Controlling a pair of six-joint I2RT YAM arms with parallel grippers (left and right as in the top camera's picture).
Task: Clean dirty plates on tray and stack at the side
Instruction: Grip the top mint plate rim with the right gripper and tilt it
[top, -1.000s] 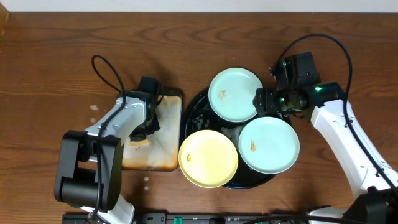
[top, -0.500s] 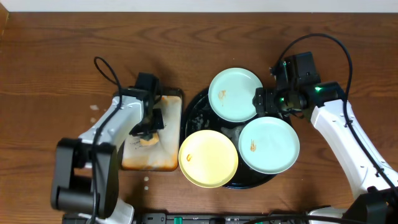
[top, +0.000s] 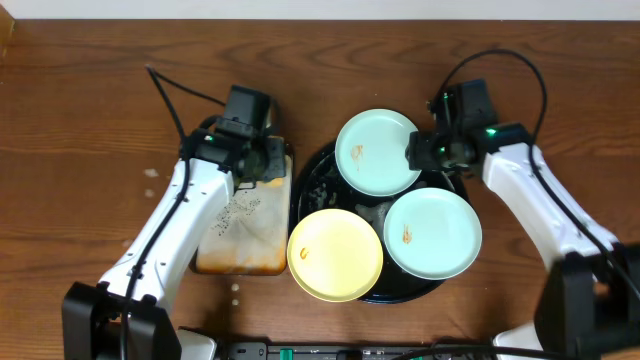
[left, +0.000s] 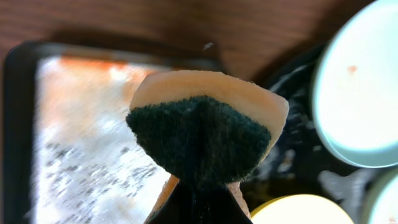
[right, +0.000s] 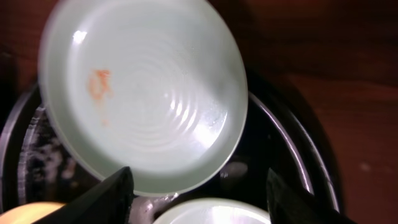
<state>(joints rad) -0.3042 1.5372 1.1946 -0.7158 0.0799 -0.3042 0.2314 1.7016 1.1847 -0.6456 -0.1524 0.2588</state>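
Note:
Three plates lie on the round black tray (top: 322, 180): a mint-blue plate (top: 378, 152) at the back, a second mint-blue plate (top: 432, 234) at the right, a pale yellow plate (top: 334, 254) at the front. Each has a small orange smear. My left gripper (top: 270, 163) is shut on a green-and-yellow sponge (left: 205, 130), held above the right end of the stained rectangular tray (top: 245, 232). My right gripper (top: 420, 155) is open at the right rim of the back mint plate (right: 140, 93), its fingers (right: 199, 199) on either side of the rim above the black tray (right: 292, 155).
The rectangular tray with orange stains and foam (left: 81, 137) lies left of the black tray. Brown wooden table (top: 80, 110) surrounds everything. Small white specks lie on the table at the left (top: 152, 173).
My left gripper has lifted the sponge off the stained tray and moved back and right toward the black tray. My right gripper has shifted slightly left toward the back mint plate.

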